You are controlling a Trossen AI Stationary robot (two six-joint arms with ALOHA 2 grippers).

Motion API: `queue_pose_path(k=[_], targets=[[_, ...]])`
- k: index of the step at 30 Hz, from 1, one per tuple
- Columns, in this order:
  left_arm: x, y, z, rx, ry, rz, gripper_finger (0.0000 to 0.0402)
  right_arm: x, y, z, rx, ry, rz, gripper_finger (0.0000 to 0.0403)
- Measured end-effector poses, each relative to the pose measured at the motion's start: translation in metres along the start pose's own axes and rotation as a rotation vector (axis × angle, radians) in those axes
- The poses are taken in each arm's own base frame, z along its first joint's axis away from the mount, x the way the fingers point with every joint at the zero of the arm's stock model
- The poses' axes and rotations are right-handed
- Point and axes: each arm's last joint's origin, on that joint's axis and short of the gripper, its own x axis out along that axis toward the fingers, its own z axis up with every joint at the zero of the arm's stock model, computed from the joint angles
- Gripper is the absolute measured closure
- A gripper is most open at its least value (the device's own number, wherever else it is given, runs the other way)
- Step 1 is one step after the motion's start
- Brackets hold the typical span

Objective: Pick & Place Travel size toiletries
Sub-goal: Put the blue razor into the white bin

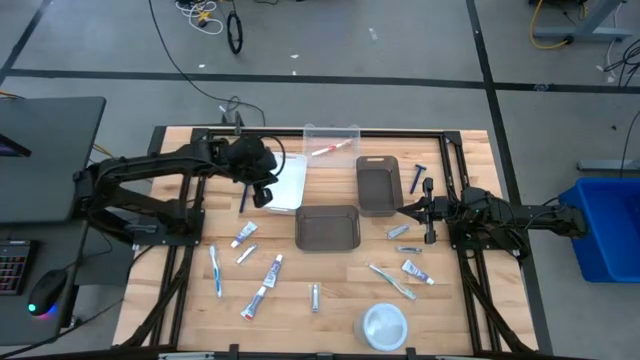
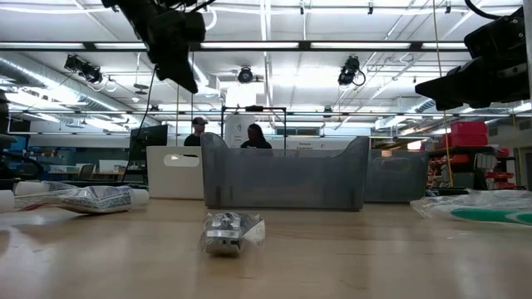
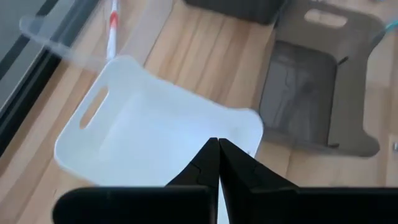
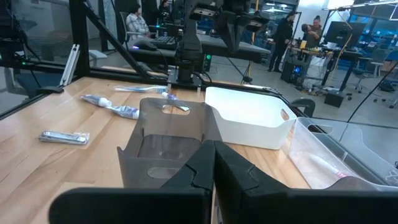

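Note:
Travel size toiletries lie loose on the wooden table: toothpaste tubes [image 1: 272,270] [image 1: 417,271], a blue toothbrush [image 1: 215,270], a silvery tube [image 1: 314,296] [image 2: 233,232] and a black-and-blue razor [image 1: 418,178]. A red-and-white toothbrush [image 1: 330,149] [image 3: 112,25] lies in the clear bin [image 1: 331,133]. My left gripper [image 1: 265,197] [image 3: 217,146] hangs shut and empty above the white bin [image 1: 290,185] [image 3: 155,134], slanting down. My right gripper [image 1: 401,210] [image 4: 214,149] waits shut and level at the table's right, pointing at a dark grey bin [image 4: 165,137].
Two dark grey bins [image 1: 328,228] [image 1: 378,185] stand mid-table. A round white dish [image 1: 384,325] sits near the front edge. A blue razor [image 1: 243,196] lies beside the white bin's left side. People show in the room beyond the table.

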Motion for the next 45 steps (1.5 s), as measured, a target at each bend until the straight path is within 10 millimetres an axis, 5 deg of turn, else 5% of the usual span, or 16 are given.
queue_pose_path(k=[11,25,34,45], targets=[[-0.013,0.024,-0.019,-0.129,0.144,0.144,0.0389,0.000,0.000,0.000,0.000,0.000,0.000,0.0389],[-0.018,0.044,-0.035,-0.556,0.249,0.328,0.0379,0.000,0.000,0.000,0.000,-0.001,0.000,0.0389],[0.002,0.042,-0.062,-0.692,0.346,0.334,0.0380,0.000,0.000,0.000,0.000,0.000,0.000,0.0389],[0.027,0.042,-0.096,-0.836,0.396,0.388,0.0287,0.000,0.000,0.000,0.000,-0.001,0.000,0.0389]])
